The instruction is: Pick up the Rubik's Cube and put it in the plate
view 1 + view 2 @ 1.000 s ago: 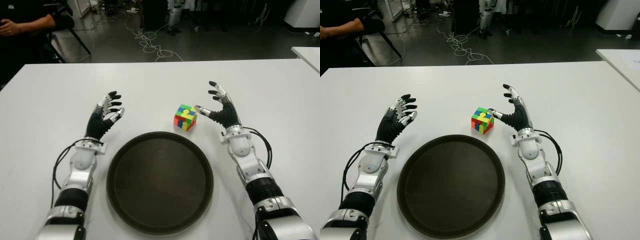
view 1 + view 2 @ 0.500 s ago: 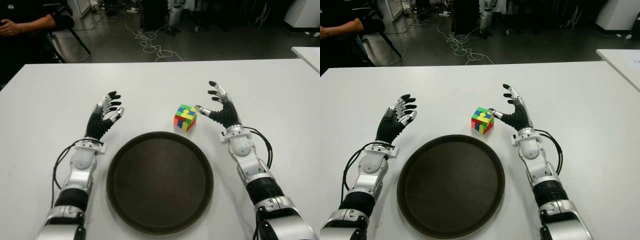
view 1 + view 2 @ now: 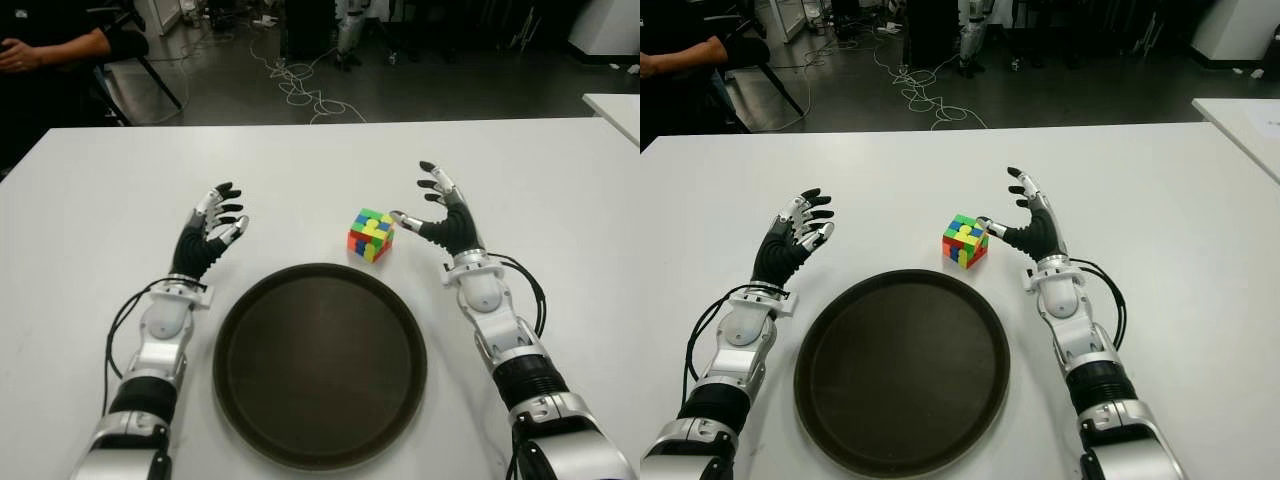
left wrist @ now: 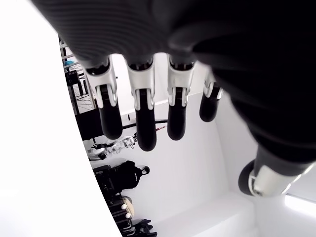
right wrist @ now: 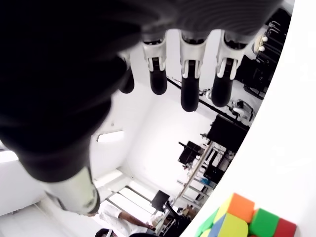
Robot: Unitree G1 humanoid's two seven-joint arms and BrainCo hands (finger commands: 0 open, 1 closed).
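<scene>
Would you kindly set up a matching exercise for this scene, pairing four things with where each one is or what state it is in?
Things:
1. Rubik's Cube
2. plate
3. right hand
4. left hand

Places or states:
A. open, on the left of the plate, away from the cube
B. dark, round, nothing in it, nearest the robot
C. open, its thumb tip close beside the cube
D. on the white table, just beyond the plate's far rim

Pairs: 1-D, 2-B, 3-C, 4-A
</scene>
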